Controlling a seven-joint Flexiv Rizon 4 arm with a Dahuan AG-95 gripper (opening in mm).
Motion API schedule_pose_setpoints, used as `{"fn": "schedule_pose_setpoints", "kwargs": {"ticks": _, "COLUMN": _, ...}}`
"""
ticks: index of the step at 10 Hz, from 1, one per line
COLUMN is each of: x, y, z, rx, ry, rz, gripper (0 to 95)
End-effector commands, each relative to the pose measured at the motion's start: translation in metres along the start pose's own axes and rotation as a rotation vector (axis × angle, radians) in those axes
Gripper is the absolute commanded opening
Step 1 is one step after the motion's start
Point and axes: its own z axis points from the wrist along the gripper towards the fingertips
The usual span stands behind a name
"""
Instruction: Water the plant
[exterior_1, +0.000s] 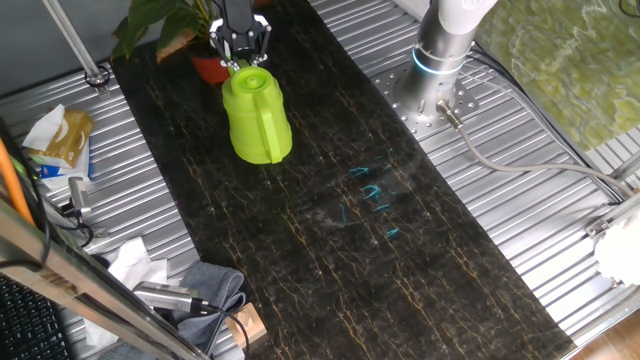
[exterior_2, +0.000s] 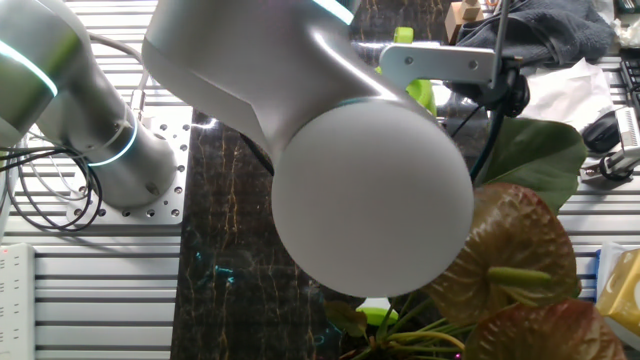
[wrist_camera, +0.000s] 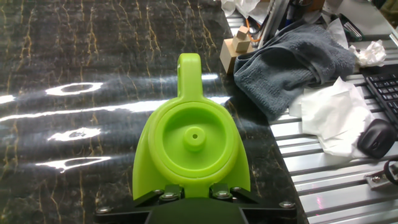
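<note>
A lime-green watering can (exterior_1: 257, 118) stands on the dark marbled mat (exterior_1: 350, 230) at its far end. In the hand view I look down on the can's round lid (wrist_camera: 194, 135), and its handle (wrist_camera: 189, 68) points away from me. My gripper (exterior_1: 241, 65) sits at the can's top edge on the plant side. Its fingers (wrist_camera: 168, 194) flank a narrow green part of the can, with my gripper (wrist_camera: 193, 191) shut on it. Just behind stands the plant (exterior_1: 150, 25) in its orange-red pot (exterior_1: 210, 68). Its brownish leaves (exterior_2: 515, 250) fill the other fixed view's lower right, where the arm hides the gripper.
To the right in the hand view lie a grey towel (wrist_camera: 292, 59), wooden blocks (wrist_camera: 235, 50), crumpled tissue (wrist_camera: 329, 115), a mouse (wrist_camera: 376, 137) and a keyboard (wrist_camera: 382, 84). The robot base (exterior_1: 440, 50) stands on the ribbed metal table. Blue marks (exterior_1: 375, 190) are on the mat.
</note>
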Motion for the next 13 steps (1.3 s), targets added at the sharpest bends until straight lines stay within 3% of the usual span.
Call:
{"fn": "schedule_pose_setpoints", "kwargs": {"ticks": 1, "x": -0.0017, "y": 0.0004, "z": -0.0013, "rx": -0.001, "ry": -0.007, "rz": 0.002, "gripper": 0.0}}
{"fn": "schedule_pose_setpoints", "kwargs": {"ticks": 13, "x": -0.0029, "y": 0.0008, "z": -0.0088, "rx": -0.005, "ry": -0.010, "rz": 0.008, "gripper": 0.0}}
